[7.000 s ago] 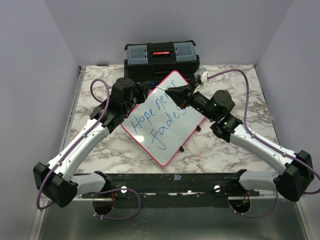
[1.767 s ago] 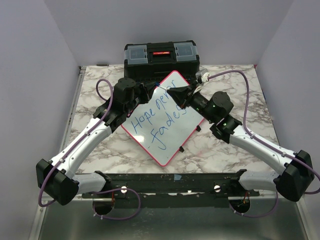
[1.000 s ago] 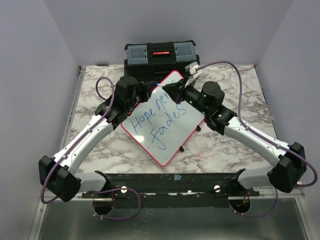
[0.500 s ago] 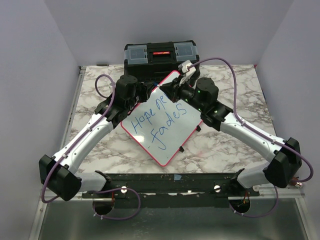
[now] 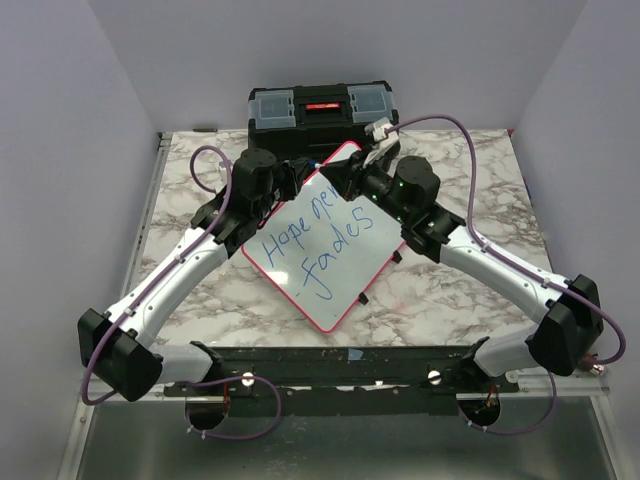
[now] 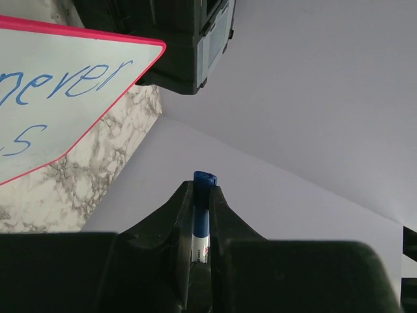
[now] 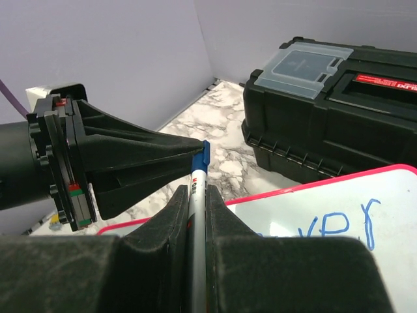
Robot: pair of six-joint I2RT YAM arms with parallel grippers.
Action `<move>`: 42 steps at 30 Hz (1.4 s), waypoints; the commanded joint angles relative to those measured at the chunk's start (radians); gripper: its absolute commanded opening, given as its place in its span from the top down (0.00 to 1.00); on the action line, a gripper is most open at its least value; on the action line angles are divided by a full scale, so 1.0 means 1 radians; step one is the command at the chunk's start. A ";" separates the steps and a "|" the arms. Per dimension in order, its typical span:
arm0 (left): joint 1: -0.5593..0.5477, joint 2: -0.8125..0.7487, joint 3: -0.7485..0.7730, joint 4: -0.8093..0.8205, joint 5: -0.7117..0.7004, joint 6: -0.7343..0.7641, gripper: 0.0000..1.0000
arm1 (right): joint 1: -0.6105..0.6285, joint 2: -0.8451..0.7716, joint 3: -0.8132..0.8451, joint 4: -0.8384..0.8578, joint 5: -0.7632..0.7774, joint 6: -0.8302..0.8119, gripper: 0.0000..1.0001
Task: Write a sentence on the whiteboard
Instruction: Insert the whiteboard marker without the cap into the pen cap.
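Observation:
The whiteboard [image 5: 335, 262] lies tilted on the marble table, red-pink framed, with "Hope never fades" in blue. It also shows in the left wrist view [image 6: 45, 124] and the right wrist view [image 7: 313, 215]. My two grippers meet tip to tip over its far corner. My right gripper [image 5: 338, 178] [image 7: 196, 195] is shut on the white barrel of a marker [image 7: 197, 184]. My left gripper [image 5: 303, 172] [image 6: 201, 190] is shut on the marker's blue cap [image 6: 204, 186]; its fingers [image 7: 156, 153] pinch the cap end in the right wrist view.
A black toolbox [image 5: 322, 112] stands at the back of the table just behind the grippers, also in the left wrist view [image 6: 189, 39] and right wrist view [image 7: 339, 117]. Purple cables loop over both arms. Grey walls enclose the table.
My right gripper has moved a little sideways, closer to the left gripper. The left gripper edged toward it.

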 commanded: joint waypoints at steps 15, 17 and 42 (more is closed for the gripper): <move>-0.125 -0.053 0.033 0.182 0.066 0.104 1.00 | 0.004 0.081 -0.023 0.071 0.248 0.393 0.99; -0.125 -0.055 0.032 0.185 0.069 0.115 1.00 | 0.004 0.079 -0.022 0.070 0.251 0.414 0.99; -0.124 -0.145 -0.092 0.303 0.025 0.201 0.86 | 0.004 -0.014 -0.078 0.091 0.232 0.330 0.99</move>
